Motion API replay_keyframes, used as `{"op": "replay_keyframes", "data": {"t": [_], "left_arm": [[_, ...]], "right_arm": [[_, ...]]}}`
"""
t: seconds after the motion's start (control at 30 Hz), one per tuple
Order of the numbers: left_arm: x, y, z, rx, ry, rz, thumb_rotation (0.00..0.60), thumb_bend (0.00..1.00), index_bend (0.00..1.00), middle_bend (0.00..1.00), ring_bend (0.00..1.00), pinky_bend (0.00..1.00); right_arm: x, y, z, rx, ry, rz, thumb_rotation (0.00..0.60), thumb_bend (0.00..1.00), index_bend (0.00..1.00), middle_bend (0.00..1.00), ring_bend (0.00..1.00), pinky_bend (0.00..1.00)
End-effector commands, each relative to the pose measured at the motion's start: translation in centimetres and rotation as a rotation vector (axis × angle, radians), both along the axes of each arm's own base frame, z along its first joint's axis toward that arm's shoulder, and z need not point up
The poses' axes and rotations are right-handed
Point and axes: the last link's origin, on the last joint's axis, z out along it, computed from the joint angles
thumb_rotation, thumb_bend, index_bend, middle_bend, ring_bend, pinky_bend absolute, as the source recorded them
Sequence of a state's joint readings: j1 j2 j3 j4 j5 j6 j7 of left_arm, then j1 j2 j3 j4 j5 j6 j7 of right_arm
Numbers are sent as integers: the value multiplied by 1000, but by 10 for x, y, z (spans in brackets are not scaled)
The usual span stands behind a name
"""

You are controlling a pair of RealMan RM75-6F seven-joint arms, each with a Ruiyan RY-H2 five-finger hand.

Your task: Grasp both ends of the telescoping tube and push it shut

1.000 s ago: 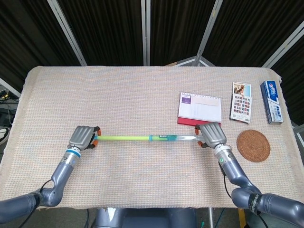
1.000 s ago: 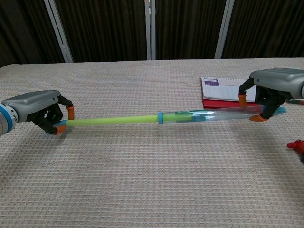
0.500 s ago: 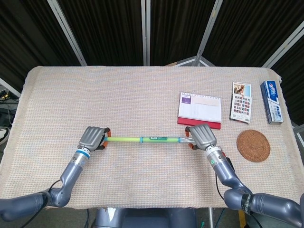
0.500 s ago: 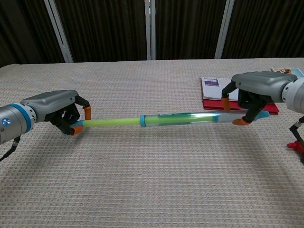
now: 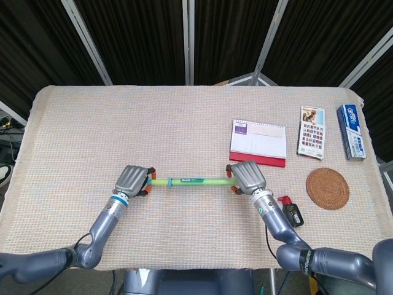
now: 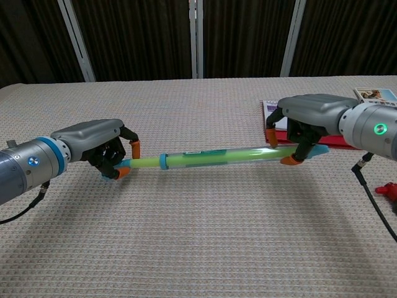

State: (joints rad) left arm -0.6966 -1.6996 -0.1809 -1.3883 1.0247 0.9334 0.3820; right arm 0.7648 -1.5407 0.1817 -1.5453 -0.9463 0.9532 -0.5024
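Above table cloth (image 5: 184, 123) — left hand (image 6: 105, 149), right hand (image 6: 304, 121) each pinch telescoping tube (image 6: 214, 158) ends.

We note a beige woven cloth (image 5: 184, 117) covering the whole table. On its right half stands a white desk calendar with a red base (image 5: 258, 142), also visible at the right edge of the chest view (image 6: 273, 113). Just right of it lies a small card printed with a grid of pictures (image 5: 311, 133), then a blue and white rectangular box (image 5: 352, 131) near the cloth's right edge. A round brown woven coaster (image 5: 327, 188) sits nearer us, below the card. Black curtains with grey metal poles (image 5: 184, 40) stand behind the table.
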Motion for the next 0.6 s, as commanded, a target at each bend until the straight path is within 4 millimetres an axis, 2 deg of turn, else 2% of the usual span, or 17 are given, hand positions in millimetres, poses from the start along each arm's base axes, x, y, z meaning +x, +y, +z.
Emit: {"op": "replay_keyframes", "data": {"t": [0.03,0.23,0.3,0.37,0.43,0.47,0.5,0.53,0.6], "left_arm": [[1,0,-1,1,0,-3,600,504,695,827,733,914],[2,0,-1,4,-4,-3,600,499,683,827,733,915],[2,0,-1,4,-6,-3,600,491,655,827,733,915],[1,-1,0,4,-7,-3,600,476,568,827,733,915],[-1,-1,1,0,-5,-1,600,446,362,827,733,915],[-2,-1,2,-2,-5,2,600,424,241,827,733,914],[-3,-1,4,0,-3,5,600,410,169,827,733,913],[-4,-1,6,3,-3,7,600,395,81,827,733,911],[-8,-2,12,13,1,13,600,394,11,826,733,910]], "right_arm": [[2,1,-2,4,-1,1,600,333,659,1000,1000,1000],[3,1,-3,4,-1,-1,600,331,659,1000,1000,1000],[2,1,-2,3,-3,-3,600,318,613,1000,1000,1000],[2,2,-2,4,-10,-4,600,229,433,1000,1000,1000],[0,2,0,5,-19,-9,600,58,136,1000,1000,1000],[-2,2,2,3,-20,-11,600,24,70,1000,1000,1000],[-3,2,3,0,-21,-14,600,1,17,1000,1000,1000],[-5,2,5,-3,-23,-18,600,0,0,1000,1000,1000],[-10,3,11,-10,-27,-29,600,0,0,1000,1000,1000]]}}
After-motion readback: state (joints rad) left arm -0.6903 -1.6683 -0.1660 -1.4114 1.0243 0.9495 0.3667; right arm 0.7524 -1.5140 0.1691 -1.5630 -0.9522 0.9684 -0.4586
